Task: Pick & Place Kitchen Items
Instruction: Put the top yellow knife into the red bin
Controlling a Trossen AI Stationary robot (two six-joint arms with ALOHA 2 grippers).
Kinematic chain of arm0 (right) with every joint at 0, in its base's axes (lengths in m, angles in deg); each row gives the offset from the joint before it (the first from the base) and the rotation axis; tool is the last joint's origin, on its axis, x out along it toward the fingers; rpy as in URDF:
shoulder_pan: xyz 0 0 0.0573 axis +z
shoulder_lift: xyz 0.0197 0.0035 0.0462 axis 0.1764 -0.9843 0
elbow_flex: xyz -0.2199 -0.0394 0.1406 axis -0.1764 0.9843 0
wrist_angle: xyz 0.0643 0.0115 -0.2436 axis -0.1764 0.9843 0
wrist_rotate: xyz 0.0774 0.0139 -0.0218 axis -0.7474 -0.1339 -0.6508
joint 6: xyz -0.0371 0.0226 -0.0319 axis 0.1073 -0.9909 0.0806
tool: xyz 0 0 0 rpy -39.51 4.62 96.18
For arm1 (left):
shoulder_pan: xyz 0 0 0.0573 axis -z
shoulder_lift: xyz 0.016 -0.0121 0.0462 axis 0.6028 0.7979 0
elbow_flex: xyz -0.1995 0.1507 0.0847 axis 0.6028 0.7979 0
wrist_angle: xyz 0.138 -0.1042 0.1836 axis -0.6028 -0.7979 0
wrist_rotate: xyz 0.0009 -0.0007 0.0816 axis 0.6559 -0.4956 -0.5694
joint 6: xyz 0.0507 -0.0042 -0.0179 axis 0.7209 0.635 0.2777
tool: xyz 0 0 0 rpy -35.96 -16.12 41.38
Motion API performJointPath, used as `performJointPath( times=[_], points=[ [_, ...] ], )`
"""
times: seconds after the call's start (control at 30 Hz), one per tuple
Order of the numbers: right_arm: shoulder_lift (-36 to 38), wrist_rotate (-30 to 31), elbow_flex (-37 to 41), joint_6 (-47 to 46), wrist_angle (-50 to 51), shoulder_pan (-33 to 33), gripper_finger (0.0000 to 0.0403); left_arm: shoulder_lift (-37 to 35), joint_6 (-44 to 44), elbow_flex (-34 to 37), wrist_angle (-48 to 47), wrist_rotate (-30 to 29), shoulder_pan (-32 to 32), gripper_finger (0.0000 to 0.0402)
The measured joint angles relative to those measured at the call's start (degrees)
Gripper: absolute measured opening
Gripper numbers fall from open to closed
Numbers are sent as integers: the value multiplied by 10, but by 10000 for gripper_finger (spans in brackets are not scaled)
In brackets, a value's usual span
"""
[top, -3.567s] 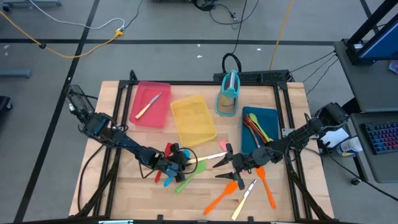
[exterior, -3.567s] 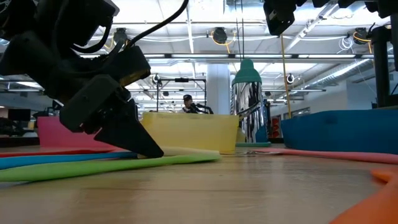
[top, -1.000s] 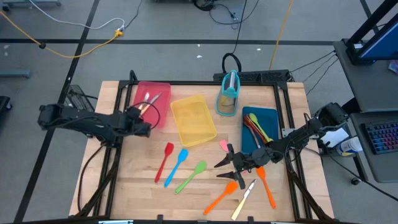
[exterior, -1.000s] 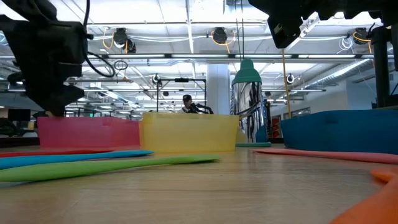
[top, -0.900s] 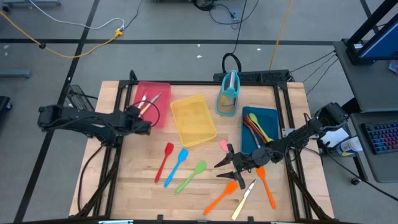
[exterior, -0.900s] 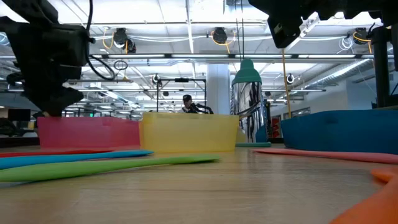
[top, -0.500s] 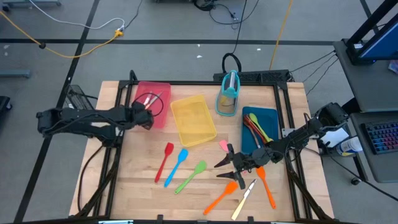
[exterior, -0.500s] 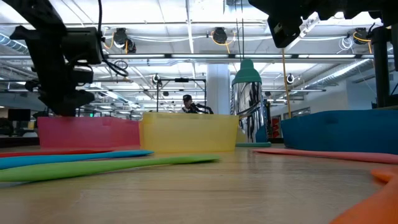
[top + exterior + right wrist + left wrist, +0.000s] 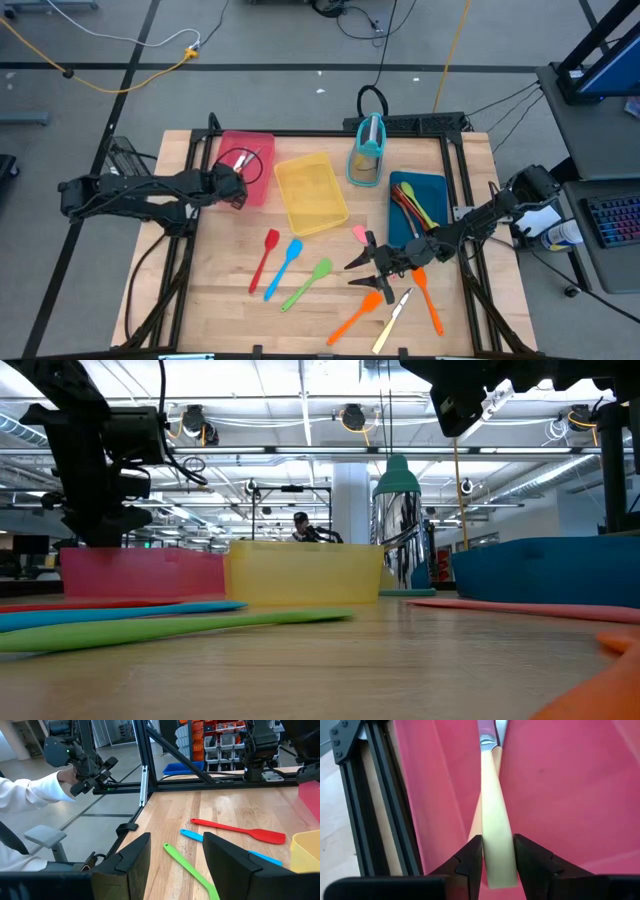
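Left gripper (image 9: 497, 851) over red tray (image 9: 262, 180), jaws part-open, cream-handled knife (image 9: 496, 835) between tips; gripped or just released, cannot tell. Second knife (image 9: 475, 822) touching it underneath. Risk: knife catching a finger on lift-out, dragged over tray wall just beside jaws; black frame rail (image 9: 385, 800) close outside. Right gripper (image 9: 362, 268) waiting mid-table, jaws wide, empty; orange spatulas (image 9: 360, 317) just beside, green spatula (image 9: 192, 870) and red spatula (image 9: 245, 831) ahead, apart. Blue spatula between both.
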Motion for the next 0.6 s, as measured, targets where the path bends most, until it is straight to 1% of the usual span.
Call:
performJointPath(
  times=[0.33, 0.5, 0.6],
  points=[
    [0, -1, 0, 0, 0, 0, 173, 0, 1, 0, 0, 2, 0, 113],
    [0, -2, 0, 0, 0, 0, 173, 0, 38, 0, 2, 2, 0, 113],
    [0, -2, 0, 0, 0, 0, 173, 0, 42, 0, 4, 2, 0, 113]
  ],
)
